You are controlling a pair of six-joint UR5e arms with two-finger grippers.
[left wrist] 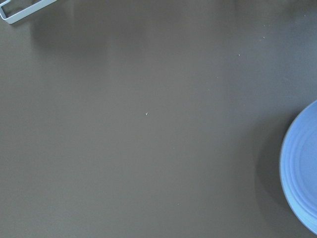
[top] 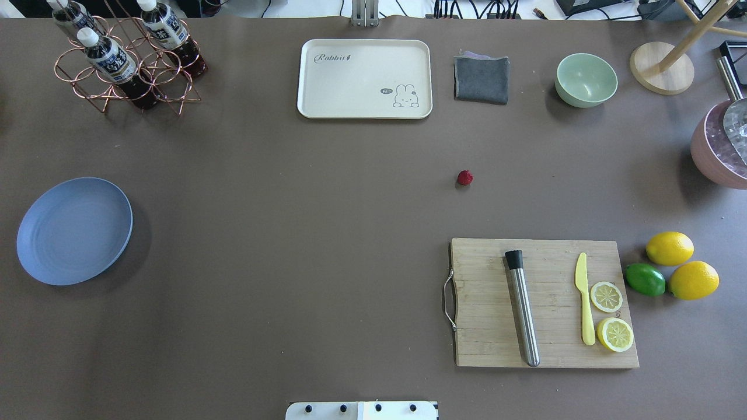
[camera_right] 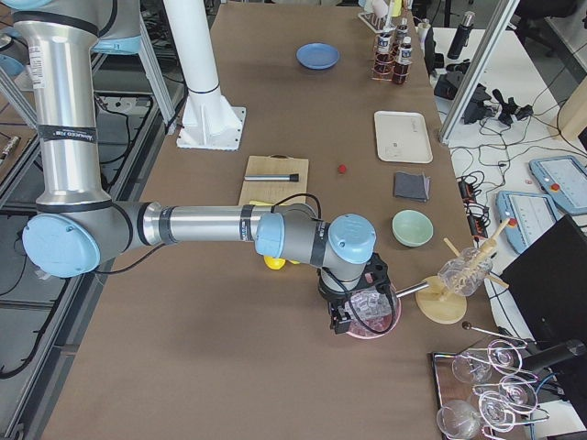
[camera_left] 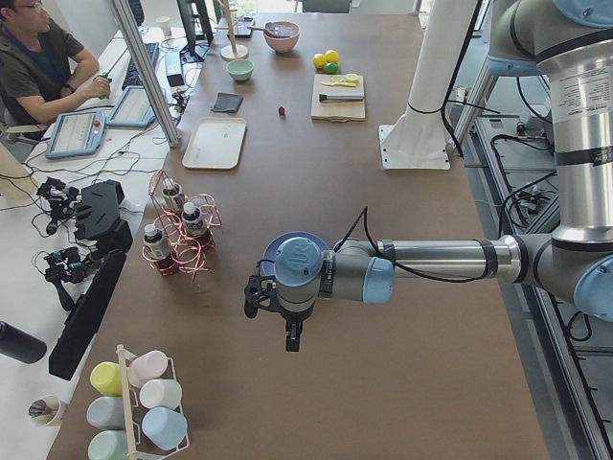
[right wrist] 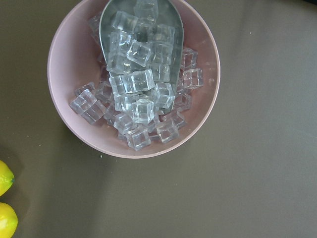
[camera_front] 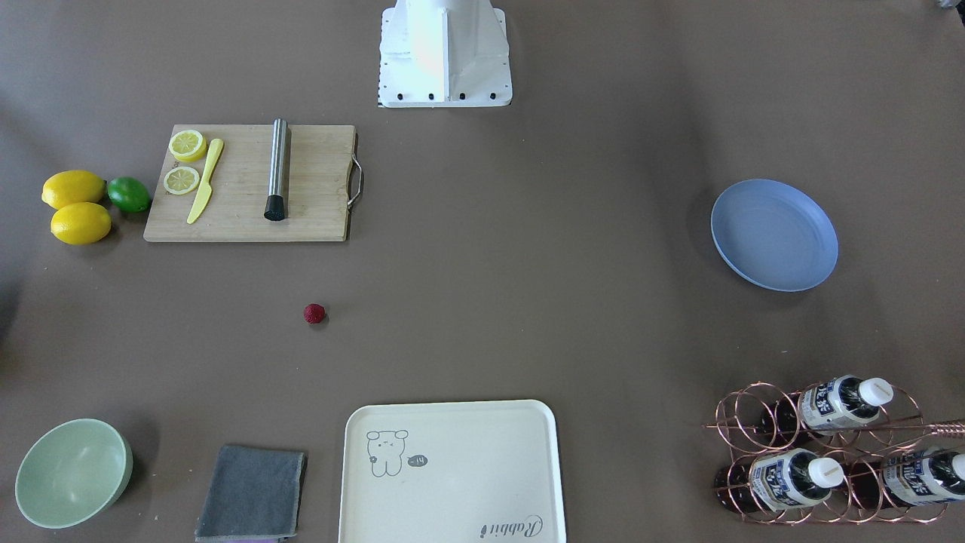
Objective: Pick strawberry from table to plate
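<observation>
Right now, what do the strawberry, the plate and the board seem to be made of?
The strawberry looks like moulded plastic or rubber, though that is a guess: even dark red, bumpy, matte. The plate seems matte plastic or fibre composite: flat light blue, no glaze shine. The board looks like unvarnished bamboo or wood: pale, straight-grained strips.

Long counter (top: 292,245), covered in matte brown, its far end in frame in the left view. A white desk (camera_left: 105,168) runs along the edge opposite the robot base. It carries a keyboard (camera_left: 131,103), and a person (camera_left: 43,57) sits at it. An aluminium frame post (camera_left: 144,67) stands where desk meets counter. A black monitor (camera_right: 550,266) is seen from behind near the desk's other end. Grey floor (camera_right: 18,403) on the base side, with black cables (camera_left: 508,206) trailing over it. Light is even and diffuse, shadows soft and short.
</observation>
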